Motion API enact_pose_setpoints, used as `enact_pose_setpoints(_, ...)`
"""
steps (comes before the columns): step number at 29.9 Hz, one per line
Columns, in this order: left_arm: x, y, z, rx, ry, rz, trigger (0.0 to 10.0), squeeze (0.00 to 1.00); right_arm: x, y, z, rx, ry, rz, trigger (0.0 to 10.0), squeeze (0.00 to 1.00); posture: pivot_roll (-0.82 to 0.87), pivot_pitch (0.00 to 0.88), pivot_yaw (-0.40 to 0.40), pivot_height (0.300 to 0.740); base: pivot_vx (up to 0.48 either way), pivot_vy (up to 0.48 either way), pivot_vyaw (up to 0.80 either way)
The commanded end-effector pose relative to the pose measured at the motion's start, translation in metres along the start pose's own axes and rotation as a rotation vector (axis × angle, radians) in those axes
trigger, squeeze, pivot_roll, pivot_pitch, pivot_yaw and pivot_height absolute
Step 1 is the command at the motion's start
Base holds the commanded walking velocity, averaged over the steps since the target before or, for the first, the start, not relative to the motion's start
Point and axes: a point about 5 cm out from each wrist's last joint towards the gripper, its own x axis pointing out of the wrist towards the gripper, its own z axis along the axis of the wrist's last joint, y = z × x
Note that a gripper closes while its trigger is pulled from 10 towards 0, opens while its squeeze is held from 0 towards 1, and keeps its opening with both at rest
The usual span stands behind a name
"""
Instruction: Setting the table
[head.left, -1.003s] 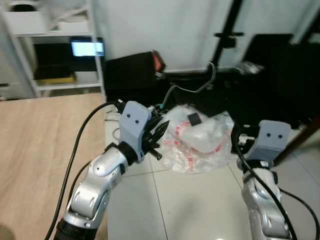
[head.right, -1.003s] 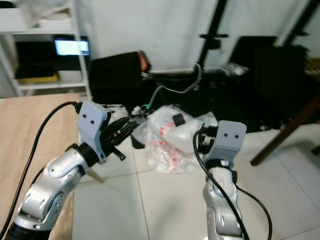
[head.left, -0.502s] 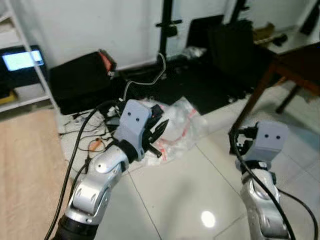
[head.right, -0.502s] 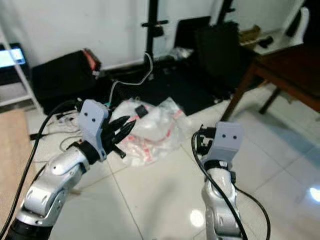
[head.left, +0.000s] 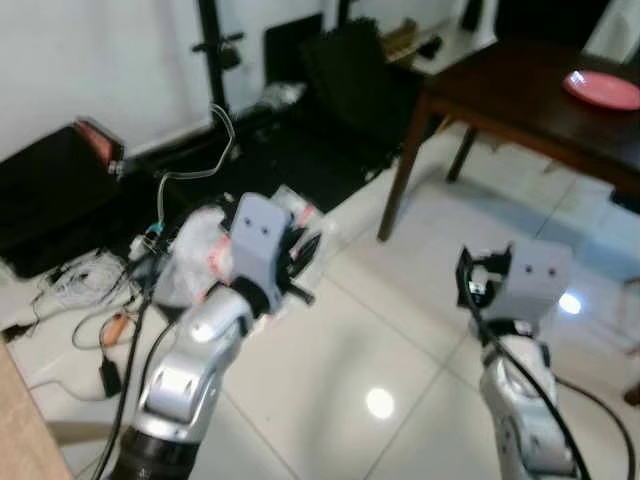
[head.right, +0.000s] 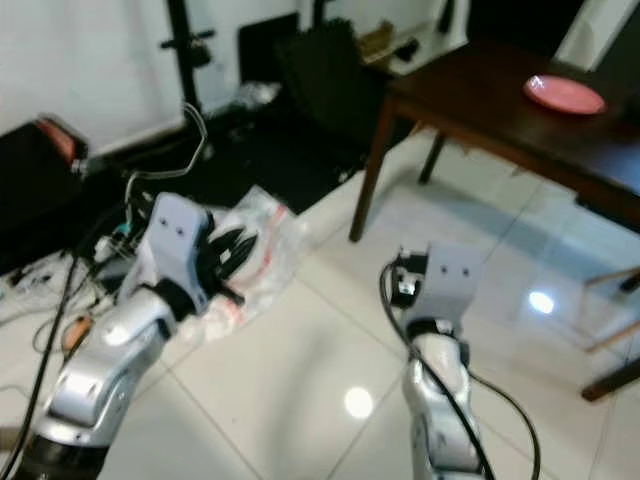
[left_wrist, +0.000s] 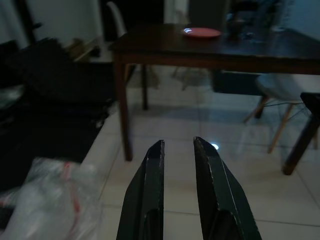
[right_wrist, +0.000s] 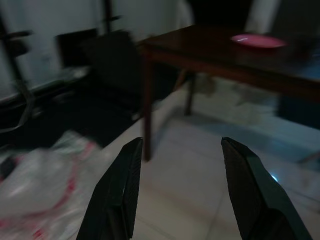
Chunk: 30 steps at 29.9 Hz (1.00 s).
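A dark wooden table (head.left: 500, 95) stands at the far right, with a pink plate (head.left: 603, 89) lying on its top. The wrist views catch the same plate (left_wrist: 201, 33) (right_wrist: 258, 40) far ahead. My left gripper (head.left: 300, 262) is raised over the tiled floor, well short of the table. Its fingers (left_wrist: 155, 165) are drawn close with a slim gap and hold nothing. My right gripper (right_wrist: 182, 142) is held up at the right, spread wide and empty, also far from the table.
A crumpled clear plastic bag (head.left: 195, 255) with red print lies on the floor beneath the left gripper. Cables (head.left: 80, 280), black cases and a black stand (head.left: 215, 60) crowd the back left. Chair legs (head.right: 610, 330) stand at the right by the table.
The camera has swung to the right: the wooden surface and shelf have slid out on the left, and the dark table with the pink plate has come into view. Both arms keep their pose.
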Motion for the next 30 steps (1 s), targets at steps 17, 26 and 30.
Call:
enact_pose_setpoints(17,0.0001,0.0109,-0.0053,0.040,-0.006,0.115,10.0,0.00,-0.0035,0.0051,-0.0060,0.012,0.029,0.016,10.0,0.00,-0.11,0.026,0.038,0.740,0.275,0.000,-0.08)
enact_pose_setpoints(26,0.0012,0.0066,-0.0061,0.034,-0.013,0.100,10.0,0.00,-0.0039,0.0037,-0.0069,0.016,0.036,0.010,10.0,0.00,-0.12,0.033,0.040,0.740,0.466,0.000,-0.80)
enact_pose_setpoints(30,0.0017,0.0061,-0.0063,0.035,-0.014,0.097,10.0,0.00,-0.0039,0.0040,-0.0070,0.016,0.036,0.009,10.0,0.00,-0.12,0.033,0.040,0.740,0.464,0.000,-0.80)
